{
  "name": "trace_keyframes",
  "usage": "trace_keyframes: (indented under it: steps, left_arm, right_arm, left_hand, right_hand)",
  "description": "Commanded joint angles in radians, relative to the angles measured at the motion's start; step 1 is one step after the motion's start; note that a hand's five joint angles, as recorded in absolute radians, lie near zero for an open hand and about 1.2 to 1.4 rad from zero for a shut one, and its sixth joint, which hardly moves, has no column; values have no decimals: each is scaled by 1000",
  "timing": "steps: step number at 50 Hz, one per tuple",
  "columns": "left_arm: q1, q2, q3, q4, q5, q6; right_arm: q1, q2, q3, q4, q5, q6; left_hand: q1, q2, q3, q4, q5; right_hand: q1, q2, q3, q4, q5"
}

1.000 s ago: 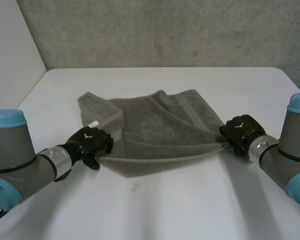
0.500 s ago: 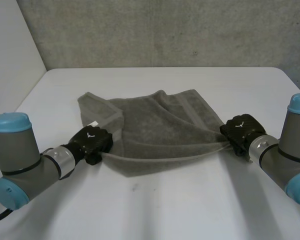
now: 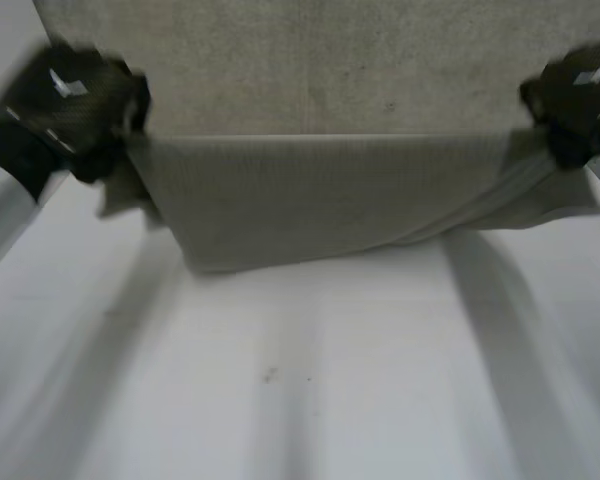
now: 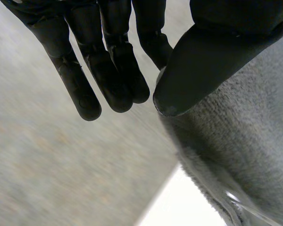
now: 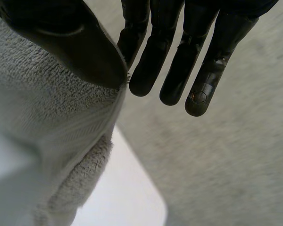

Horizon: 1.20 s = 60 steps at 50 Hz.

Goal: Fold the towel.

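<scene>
The grey towel [image 3: 330, 195] hangs stretched in the air between both hands, its lower edge sagging toward the white table [image 3: 310, 380]. My left hand [image 3: 70, 105] holds the towel's left upper corner, high above the table. In the left wrist view the thumb [image 4: 212, 61] presses the towel [image 4: 245, 150] against the fingers [image 4: 118, 75]. My right hand [image 3: 580, 95] holds the right upper corner at about the same height. In the right wrist view its thumb [image 5: 70, 42] pinches the towel [image 5: 42, 136] against the fingers [image 5: 179, 56].
A grey concrete wall [image 3: 330, 60] rises behind the table. The table's far corner [image 5: 141, 197] lies below the right hand.
Both hands have risen from the table with the towel's corners, lifting and stretching the towel into the air. The left hand closed on its corner before the lift.
</scene>
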Motion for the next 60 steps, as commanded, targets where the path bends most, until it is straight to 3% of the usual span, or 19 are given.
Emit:
trace_keyframes:
  steps: [1, 5, 11, 13, 16, 20, 24, 26, 30, 34, 38, 44, 49, 52, 54, 60]
  left_arm:
    - [1, 104, 134, -183, -31, 10]
    - [-1, 7, 193, -271, -77, 14]
    - [-7, -147, 237, -286, -99, 49]
    - [-16, -279, 290, -285, -102, 78]
    - [-22, -354, 333, -285, -104, 85]
    - [-33, -584, 535, -283, -149, 88]
    - [-56, -715, 726, -279, -189, 88]
    - [-75, -787, 937, -263, -206, 68]
    - [-78, -802, 1111, -196, -222, 17]
    - [-79, -741, 1214, -84, -249, -174]
    - [-73, -657, 1180, -44, -255, -311]
    - [-56, -627, 1065, -67, -252, -325]
    - [-38, -589, 847, -131, -243, -313]
    - [-30, -577, 668, -136, -242, -265]
    - [-30, -583, 497, -109, -242, -174]
    - [-33, -624, 269, -4, -243, -3]
  right_arm:
    - [4, -29, -241, 186, 6, 0]
    - [7, 41, -325, 263, 14, -9]
    - [14, 197, -398, 311, 23, -14]
    - [34, 293, -443, 311, 26, -15]
    - [45, 355, -473, 310, 26, -18]
    - [68, 538, -636, 299, 41, -6]
    - [109, 692, -863, 174, 104, -5]
    - [111, 717, -928, 106, 124, -5]
    - [113, 721, -1025, -29, 143, -3]
    - [117, 660, -1089, -179, 150, 0]
    - [119, 587, -1068, -197, 147, 14]
    - [116, 559, -956, -120, 140, 32]
    - [119, 550, -775, -26, 121, 32]
    - [114, 550, -594, -20, 72, 23]
    - [111, 563, -415, -54, 16, 12]
    - [113, 620, -214, -169, -11, -23]
  left_hand:
    - [207, 179, 180, 180, 187]
    - [207, 179, 180, 180, 187]
    - [207, 179, 180, 180, 187]
    - [207, 179, 180, 180, 187]
    - [207, 179, 180, 180, 187]
    - [207, 179, 180, 180, 187]
    - [207, 179, 180, 180, 187]
    - [207, 179, 180, 180, 187]
    - [207, 179, 180, 180, 187]
    - [207, 179, 180, 180, 187]
    - [207, 179, 180, 180, 187]
    - [207, 179, 180, 180, 187]
    - [207, 179, 180, 180, 187]
    - [207, 179, 180, 180, 187]
    - [207, 179, 180, 180, 187]
    - [207, 179, 180, 180, 187]
  right_hand:
    - [63, 63, 504, 416, 28]
    - [63, 63, 504, 416, 28]
    - [63, 63, 504, 416, 28]
    - [63, 63, 504, 416, 28]
    - [63, 63, 504, 416, 28]
    - [63, 63, 504, 416, 28]
    - [63, 63, 504, 416, 28]
    - [63, 63, 504, 416, 28]
    - [63, 63, 504, 416, 28]
    - [63, 63, 504, 416, 28]
    - [63, 63, 504, 416, 28]
    - [63, 63, 504, 416, 28]
    - [63, 63, 504, 416, 28]
    - [63, 63, 504, 416, 28]
    - [63, 63, 504, 416, 28]
    - [63, 63, 504, 416, 28]
